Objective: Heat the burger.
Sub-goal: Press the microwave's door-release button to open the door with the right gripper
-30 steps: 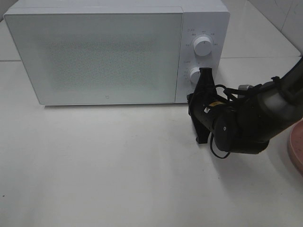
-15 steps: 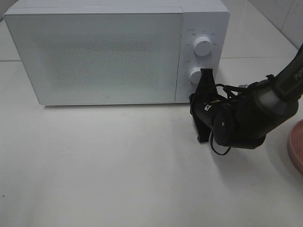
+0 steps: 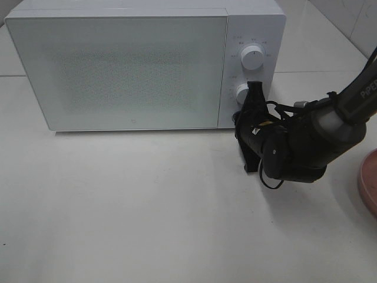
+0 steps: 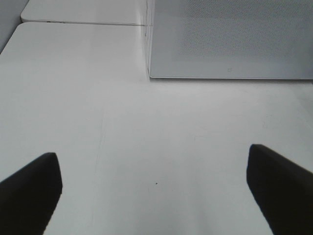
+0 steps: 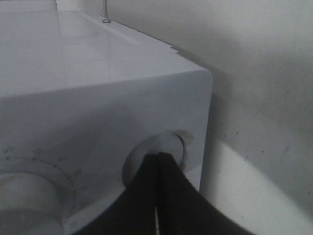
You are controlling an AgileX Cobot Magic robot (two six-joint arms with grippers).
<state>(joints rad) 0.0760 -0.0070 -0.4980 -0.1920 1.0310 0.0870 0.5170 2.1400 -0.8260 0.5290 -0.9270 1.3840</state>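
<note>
The burger shows in no view, likely behind the shut door of the microwave (image 3: 118, 65), so seat your right gripper (image 3: 254, 89), jaws pressed together, squarely against the door button below the lower knob (image 3: 242, 92) before pressing it, while the left gripper (image 4: 154, 188) hangs spread wide above the worktop (image 4: 146, 137).

White table (image 3: 118, 224), white microwave (image 3: 118, 65), pink plate (image 3: 368, 183)

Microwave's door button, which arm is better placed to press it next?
Right. The right hand, shut, is at the door button of the microwave; the left hand, open, hangs over the table far from it.
</note>
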